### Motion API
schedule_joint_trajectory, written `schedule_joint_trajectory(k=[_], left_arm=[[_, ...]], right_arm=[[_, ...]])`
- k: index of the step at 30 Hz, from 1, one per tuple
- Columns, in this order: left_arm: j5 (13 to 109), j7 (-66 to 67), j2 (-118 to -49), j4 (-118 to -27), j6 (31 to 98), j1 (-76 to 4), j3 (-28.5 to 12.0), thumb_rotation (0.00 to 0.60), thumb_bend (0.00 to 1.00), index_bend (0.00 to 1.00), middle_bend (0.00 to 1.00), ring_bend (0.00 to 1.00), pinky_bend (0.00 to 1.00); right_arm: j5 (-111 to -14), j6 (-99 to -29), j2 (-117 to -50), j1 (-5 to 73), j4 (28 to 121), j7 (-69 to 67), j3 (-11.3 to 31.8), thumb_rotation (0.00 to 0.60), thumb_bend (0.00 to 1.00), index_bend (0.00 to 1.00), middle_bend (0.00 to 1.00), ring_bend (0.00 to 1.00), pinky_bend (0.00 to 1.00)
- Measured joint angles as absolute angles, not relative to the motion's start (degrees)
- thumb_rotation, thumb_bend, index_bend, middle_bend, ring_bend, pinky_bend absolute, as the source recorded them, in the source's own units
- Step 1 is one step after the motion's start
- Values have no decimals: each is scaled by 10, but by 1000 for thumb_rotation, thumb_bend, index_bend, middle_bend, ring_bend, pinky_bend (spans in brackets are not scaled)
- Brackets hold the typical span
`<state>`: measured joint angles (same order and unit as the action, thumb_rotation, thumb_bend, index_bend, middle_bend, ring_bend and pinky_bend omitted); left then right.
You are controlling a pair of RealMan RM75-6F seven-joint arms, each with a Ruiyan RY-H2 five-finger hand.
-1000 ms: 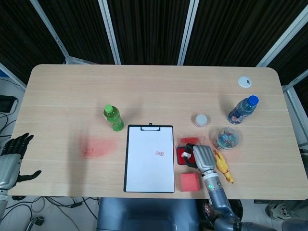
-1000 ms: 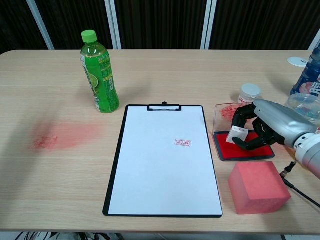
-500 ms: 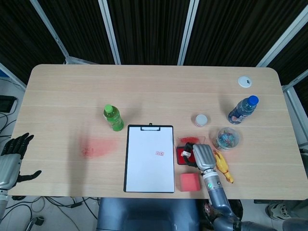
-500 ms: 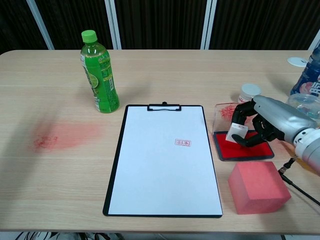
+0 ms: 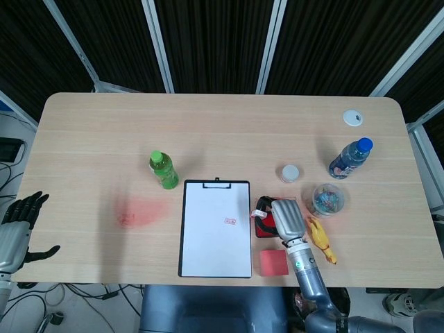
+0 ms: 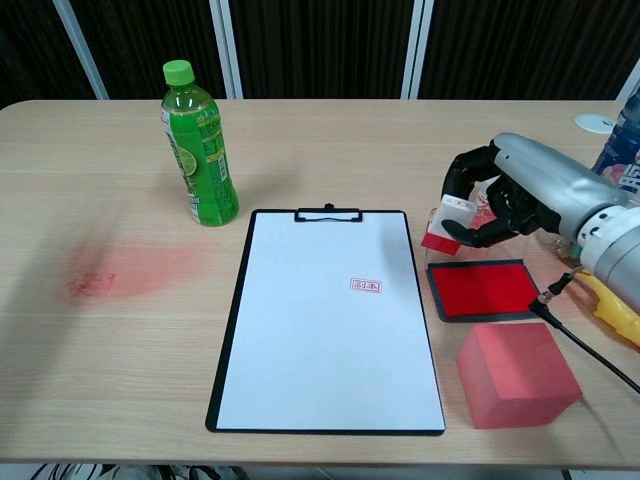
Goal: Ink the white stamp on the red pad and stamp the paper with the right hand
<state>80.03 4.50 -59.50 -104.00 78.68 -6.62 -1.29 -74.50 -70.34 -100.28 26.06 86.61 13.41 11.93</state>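
My right hand (image 6: 512, 192) (image 5: 287, 218) grips the white stamp (image 6: 446, 223) (image 5: 262, 214), whose inked red face points down. Hand and stamp hang above the table, just past the far-left corner of the red pad (image 6: 484, 291) (image 5: 264, 229) and beside the clipboard's right edge. The pad's red surface lies uncovered in the chest view. White paper (image 6: 325, 330) (image 5: 215, 232) lies on a black clipboard and bears one small red stamp mark (image 6: 366, 285) (image 5: 230, 221). My left hand (image 5: 16, 226) hangs off the table's left edge, fingers apart, holding nothing.
A pink block (image 6: 518, 373) (image 5: 273, 261) sits in front of the pad. A green bottle (image 6: 200, 145) (image 5: 164, 170) stands left of the clipboard, near a red smear (image 6: 125, 272). A white jar (image 5: 290, 173), clear cup (image 5: 327, 200), blue bottle (image 5: 350, 158) and yellow toy (image 5: 320, 239) crowd the right.
My right hand has lifted the stamp off the red pad and carried it up and left, toward the clipboard. The pad is now uncovered. The left hand has not moved.
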Motion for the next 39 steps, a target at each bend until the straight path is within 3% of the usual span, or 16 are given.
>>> schedule_joint_trajectory(k=[39], left_arm=[[791,1,-580,-1049,767,-72,-15,600,12,0,0,0,0]], right_arm=[[-706,-700,-1137,348,925,318,150,600,646,868,750,826,916]])
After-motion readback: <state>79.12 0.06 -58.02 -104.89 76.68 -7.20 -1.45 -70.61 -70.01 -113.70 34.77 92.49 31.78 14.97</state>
